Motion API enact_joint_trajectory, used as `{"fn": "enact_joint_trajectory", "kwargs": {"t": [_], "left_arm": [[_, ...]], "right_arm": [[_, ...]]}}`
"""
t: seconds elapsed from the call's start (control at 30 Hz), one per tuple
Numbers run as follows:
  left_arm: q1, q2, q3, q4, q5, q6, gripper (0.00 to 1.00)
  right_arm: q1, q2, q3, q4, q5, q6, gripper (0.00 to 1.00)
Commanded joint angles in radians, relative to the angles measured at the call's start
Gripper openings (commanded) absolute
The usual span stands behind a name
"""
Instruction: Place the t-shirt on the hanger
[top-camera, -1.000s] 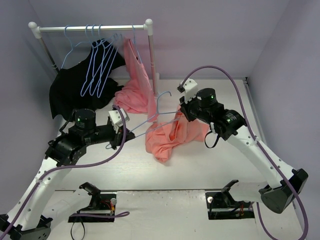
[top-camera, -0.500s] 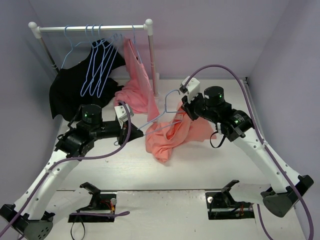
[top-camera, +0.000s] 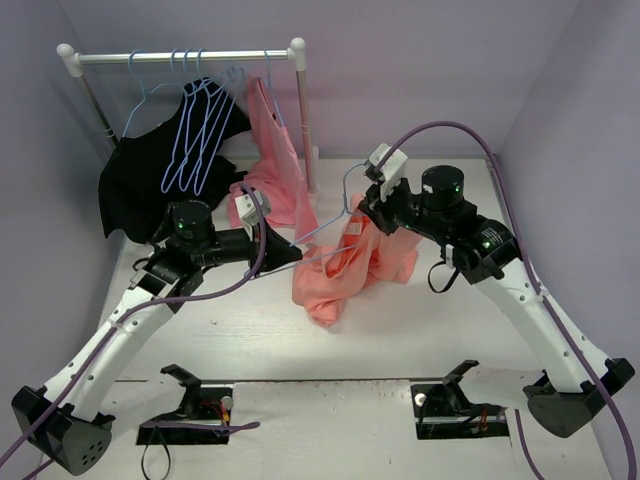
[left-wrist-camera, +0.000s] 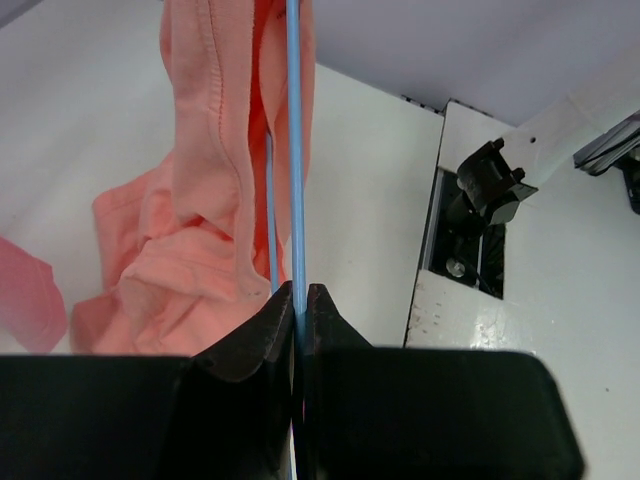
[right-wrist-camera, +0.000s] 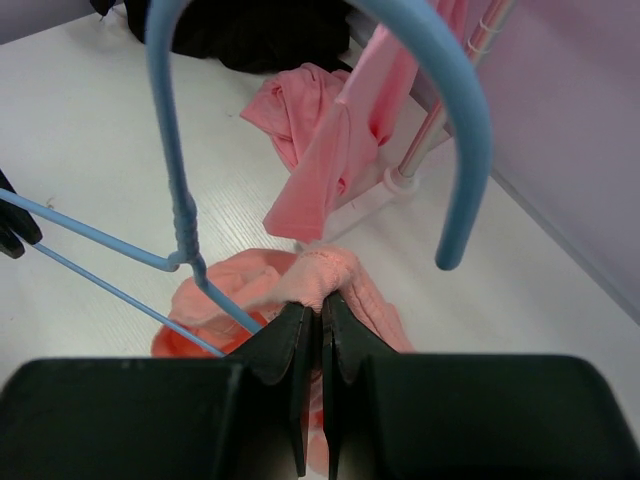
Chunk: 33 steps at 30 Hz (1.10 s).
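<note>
**T-shirt rises with the hanger as the left arm reaches inward**

The bench and everything in the upper left of the top view are as they were a second ago. That covers the rack bar, its spare hangers, the black garment and the second pink garment.

The change is at the centre. The t-shirt is now a longer drape, bunched at the top and drawn toward the upper right. Its lowest folds seem to rest on the bench.

The hanger slants across the t-shirt and has climbed with it. Its hook sits higher and further right in the top view than before. One wire runs down and to the left, toward the left arm.

The right pincer has lifted and is clamped on a pinch of pink cloth just beside the hanger's twisted neck. The left pincer has pushed in from the left of the frame. It is clamped on the wire, with its jaws all but together around it.

I judge that the arms are spreading hanger and cloth apart so the shirt can be worked along the wire. In the left wrist view the cloth lies against the wire. Whether the wire passes inside the neck opening cannot be told, so the shirt does not yet look seated.
</note>
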Motion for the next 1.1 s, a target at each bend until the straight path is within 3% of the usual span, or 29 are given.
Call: {"fn": "enact_joint_trajectory", "kwargs": {"t": [0.0, 0.43, 0.8, 1.07], "left_arm": [[0.004, -0.010, 0.020, 0.329, 0.014, -0.084, 0.00], [-0.003, -0.011, -0.018, 0.495, -0.053, -0.183, 0.00], [-0.099, 0.051, 0.002, 0.552, -0.048, -0.203, 0.00], [-0.105, 0.064, -0.037, 0.658, -0.058, -0.258, 0.00]], "right_arm": [[0.014, -0.043, 0.037, 0.029, -0.067, 0.030, 0.00], [0.015, -0.096, 0.049, 0.031, -0.070, 0.090, 0.00], [0.015, -0.060, 0.088, 0.031, -0.076, 0.100, 0.00], [0.030, -0.010, 0.107, 0.031, -0.102, 0.123, 0.02]]}}
